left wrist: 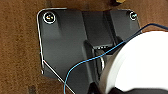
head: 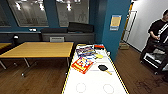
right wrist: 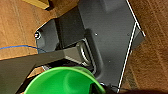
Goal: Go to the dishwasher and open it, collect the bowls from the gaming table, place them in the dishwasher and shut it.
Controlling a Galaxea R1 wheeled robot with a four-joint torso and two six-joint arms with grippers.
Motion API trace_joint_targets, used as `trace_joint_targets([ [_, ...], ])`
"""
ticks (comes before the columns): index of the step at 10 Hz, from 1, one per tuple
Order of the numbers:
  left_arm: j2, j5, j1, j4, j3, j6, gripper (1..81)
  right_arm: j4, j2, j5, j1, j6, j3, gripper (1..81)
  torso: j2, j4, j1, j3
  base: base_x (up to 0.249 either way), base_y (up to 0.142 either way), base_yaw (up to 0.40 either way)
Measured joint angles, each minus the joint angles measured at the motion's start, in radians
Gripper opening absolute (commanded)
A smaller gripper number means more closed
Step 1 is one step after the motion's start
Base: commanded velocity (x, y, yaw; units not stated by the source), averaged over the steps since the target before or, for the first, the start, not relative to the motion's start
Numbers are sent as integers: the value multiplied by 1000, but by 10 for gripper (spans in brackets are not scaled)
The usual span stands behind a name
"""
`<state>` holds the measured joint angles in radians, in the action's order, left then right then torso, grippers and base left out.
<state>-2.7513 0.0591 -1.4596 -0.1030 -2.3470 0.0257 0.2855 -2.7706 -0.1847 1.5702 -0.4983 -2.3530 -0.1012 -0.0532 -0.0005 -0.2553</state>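
The gaming table (head: 95, 80), white-topped with light edges, stretches away from me at the lower middle of the head view. A white bowl (left wrist: 140, 62) hangs above my dark base plate and the wooden floor in the left wrist view, with my left gripper (left wrist: 117, 90) shut on its rim. In the right wrist view a green bowl (right wrist: 65, 81) hangs the same way over the base, and my right gripper (right wrist: 98, 88) is shut on its edge. The dishwasher is out of view.
Colourful game boxes (head: 83, 64), a black paddle (head: 103, 67) and a red box (head: 99, 46) lie on the gaming table. A wooden table (head: 37, 49) stands to the left and a blue pillar (head: 113, 27) behind. A person (head: 157, 32) stands with a rig at the right.
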Motion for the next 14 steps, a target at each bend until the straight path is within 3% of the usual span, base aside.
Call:
trace_joint_targets([
  [3,-19,-1,-21,-5,-31,0,10,8,-41,-4,20,1,-42,10,-1,0,0,0,-101,0,0],
  [9,-34,1,-20,-6,-57,0,10,7,-29,-7,11,1,-79,10,-1,0,-1,0,-107,0,0],
  [14,-97,0,-21,-6,-197,0,10,10,-31,-5,-8,1,-97,10,-1,0,-1,0,-107,0,0],
])
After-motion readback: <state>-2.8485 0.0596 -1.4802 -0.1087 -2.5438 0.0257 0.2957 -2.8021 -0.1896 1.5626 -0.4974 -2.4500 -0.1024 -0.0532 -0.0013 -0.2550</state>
